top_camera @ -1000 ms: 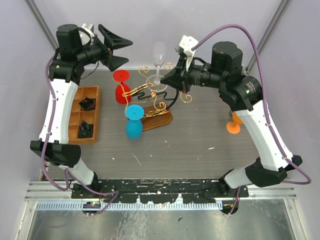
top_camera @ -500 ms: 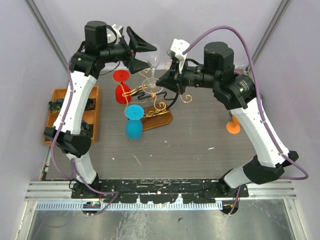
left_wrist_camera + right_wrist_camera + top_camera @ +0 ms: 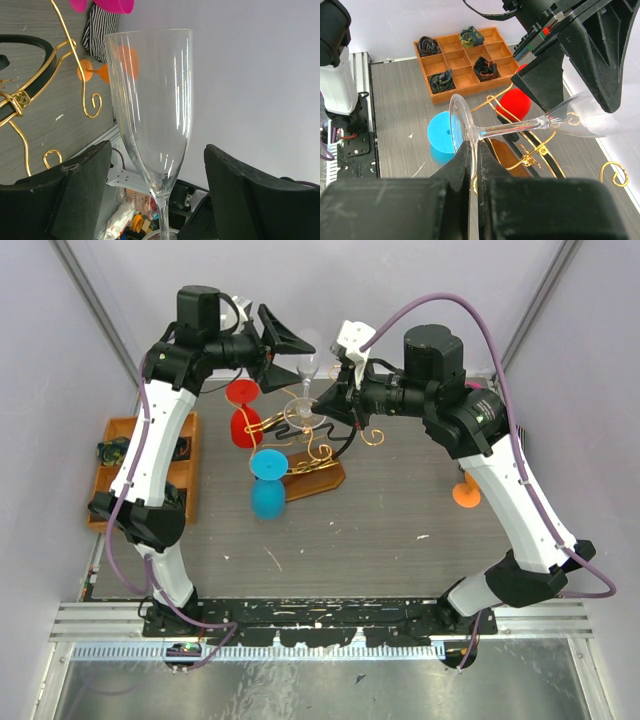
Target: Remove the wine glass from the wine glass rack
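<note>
Flanking the wine glass (image 3: pixel 150 100), left jaws show gaps on both sides.

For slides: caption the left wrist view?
Left fingers flank the wine glass bowl with gaps either side; gold rack behind.

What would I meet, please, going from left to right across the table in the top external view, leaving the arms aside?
Orange-brown compartment tray → red glass → clear wine glass → orange glass. The blue glass and the wine glass rack overlap these, so they are left out.
</note>
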You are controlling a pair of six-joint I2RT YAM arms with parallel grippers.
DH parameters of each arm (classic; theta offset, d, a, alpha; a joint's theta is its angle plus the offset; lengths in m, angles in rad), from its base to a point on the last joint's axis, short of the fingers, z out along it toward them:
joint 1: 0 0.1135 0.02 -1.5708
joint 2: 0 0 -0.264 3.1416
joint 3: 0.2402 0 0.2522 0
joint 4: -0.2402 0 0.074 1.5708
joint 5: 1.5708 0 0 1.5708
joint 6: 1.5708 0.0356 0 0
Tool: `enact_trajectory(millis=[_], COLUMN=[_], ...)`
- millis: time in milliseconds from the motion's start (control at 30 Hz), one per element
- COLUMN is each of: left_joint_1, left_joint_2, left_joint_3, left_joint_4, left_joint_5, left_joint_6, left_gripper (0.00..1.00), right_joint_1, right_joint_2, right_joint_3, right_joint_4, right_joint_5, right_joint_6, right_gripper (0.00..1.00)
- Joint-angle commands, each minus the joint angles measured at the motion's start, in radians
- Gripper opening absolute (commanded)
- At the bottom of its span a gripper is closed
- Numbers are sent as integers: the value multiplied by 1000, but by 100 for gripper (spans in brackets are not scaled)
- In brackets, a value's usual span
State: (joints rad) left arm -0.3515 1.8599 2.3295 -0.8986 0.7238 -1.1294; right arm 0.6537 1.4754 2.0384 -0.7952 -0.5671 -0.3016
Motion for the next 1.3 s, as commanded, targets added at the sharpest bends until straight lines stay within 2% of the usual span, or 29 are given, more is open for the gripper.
enact_trajectory(millis=[0, 200, 367, 533, 600, 733, 900, 967, 1067, 1133, 1267], left_joint_1=[-1, 0, 0, -1, 0, 0, 0, 0, 0, 0, -5], left_joint_2=[12, 29, 35, 32, 30, 27, 17, 24, 13, 0, -27], left_joint_3=[34, 50, 54, 56, 56, 55, 98, 145, 147, 138, 131], left_joint_4=[-6, 17, 23, 5, -1, 4, -40, -110, -131, -141, -167], left_joint_5=[21, 24, 45, 32, 20, 14, -34, -90, -111, -134, -175], left_joint_6=[19, 8, 10, 29, 39, 39, 92, 141, 163, 178, 224], left_gripper=[82, 83, 68, 62, 55, 42, 37, 37, 39, 40, 40], right_joint_1=[7, 7, 6, 7, 6, 7, 7, 7, 7, 7, 7], right_joint_2=[-24, -30, -28, -29, -34, -43, -61, -76, -111, -146, -224], right_joint_3=[39, 36, 31, 34, 30, 8, 9, -2, -21, -41, -89], right_joint_4=[64, 61, 57, 56, 56, 56, 46, 56, 65, 74, 105], right_joint_5=[-30, -52, -54, -60, -59, -13, 16, 50, 93, 131, 341], right_joint_6=[-14, -7, -10, -10, -7, 8, 12, 23, 32, 31, 34], right_gripper=[1, 1, 1, 1, 1, 8, 21, 35, 44, 47, 54])
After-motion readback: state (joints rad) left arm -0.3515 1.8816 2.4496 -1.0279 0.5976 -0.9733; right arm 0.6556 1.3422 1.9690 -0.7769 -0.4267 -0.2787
